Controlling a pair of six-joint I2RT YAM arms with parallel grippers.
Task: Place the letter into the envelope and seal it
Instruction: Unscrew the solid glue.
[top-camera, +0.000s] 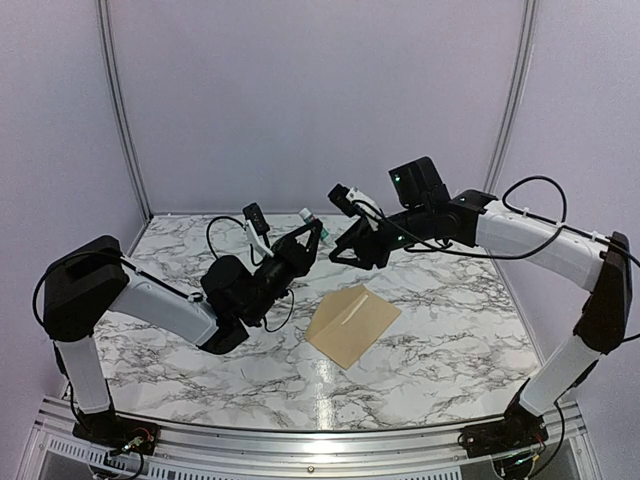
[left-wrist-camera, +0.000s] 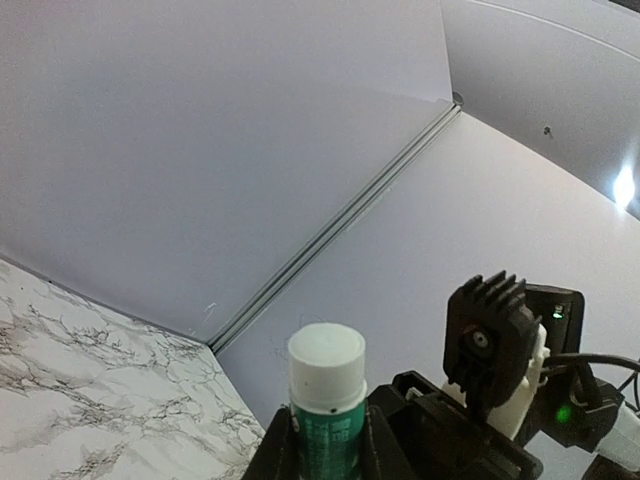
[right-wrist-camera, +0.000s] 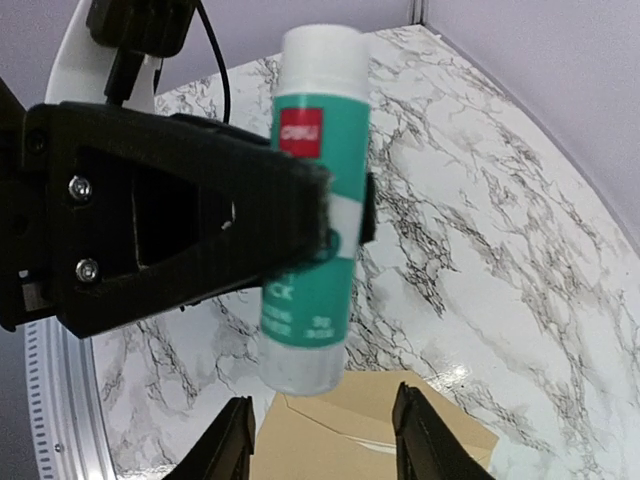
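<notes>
The left gripper (top-camera: 303, 238) is raised mid-air, clamped on a green glue stick (right-wrist-camera: 312, 210). The right gripper (right-wrist-camera: 322, 400) faces it, jaws apart and empty, above the envelope (top-camera: 352, 325) on the bench (top-camera: 450, 350).

"deli" on glue stick (right-wrist-camera: 322, 110)

We note a teal-green plastic glue stick (right-wrist-camera: 312, 190), white-capped, with a red logo; a plain tan-brown kraft paper envelope (top-camera: 352, 326); and a white marble tabletop (top-camera: 450, 340), grey-veined.
</notes>
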